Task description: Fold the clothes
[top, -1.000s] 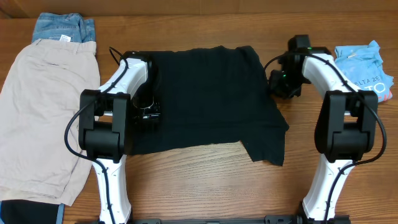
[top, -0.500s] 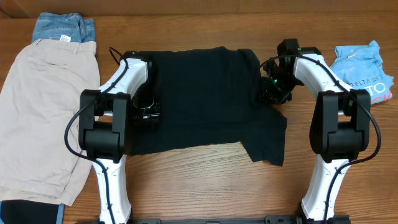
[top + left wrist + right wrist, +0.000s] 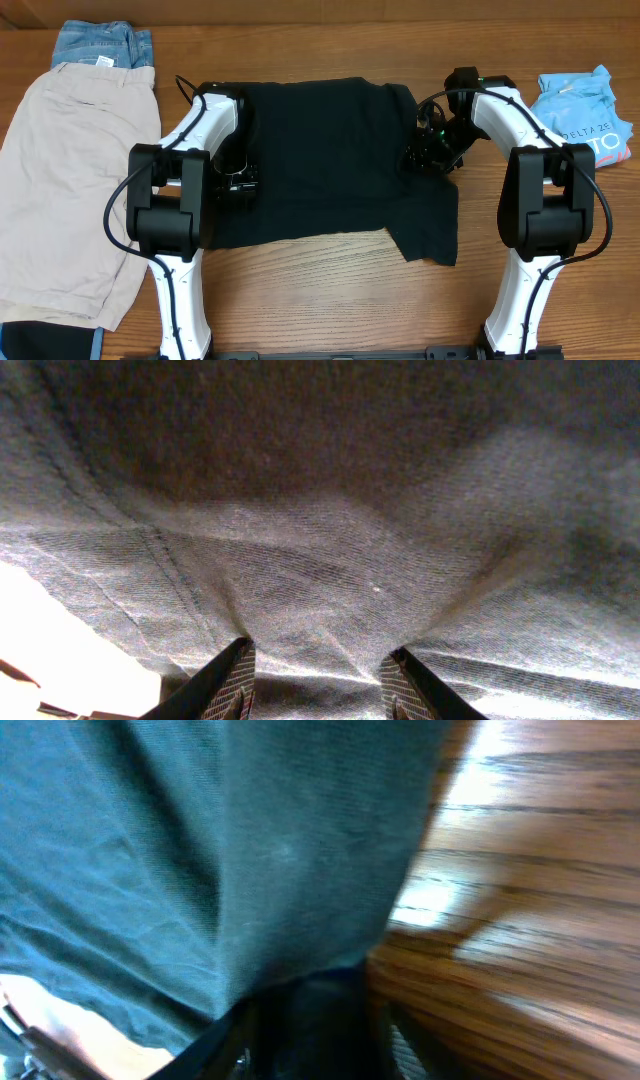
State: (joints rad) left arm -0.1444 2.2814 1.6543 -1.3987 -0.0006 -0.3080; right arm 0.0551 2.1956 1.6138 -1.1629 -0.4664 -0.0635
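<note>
From overhead, I see the black T-shirt (image 3: 330, 165) spread on the table (image 3: 330, 300), with the left gripper (image 3: 238, 186) on its left edge and the right gripper (image 3: 424, 156) on its right edge. In both wrist views the cloth lies just beyond the fingertips, so I cannot tell if either gripper pinches it.

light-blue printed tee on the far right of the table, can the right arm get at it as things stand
Probably yes: the light-blue printed tee lies close beside the right arm, only bare wooden table between. The right gripper sits on the black T-shirt edge, though.
</note>
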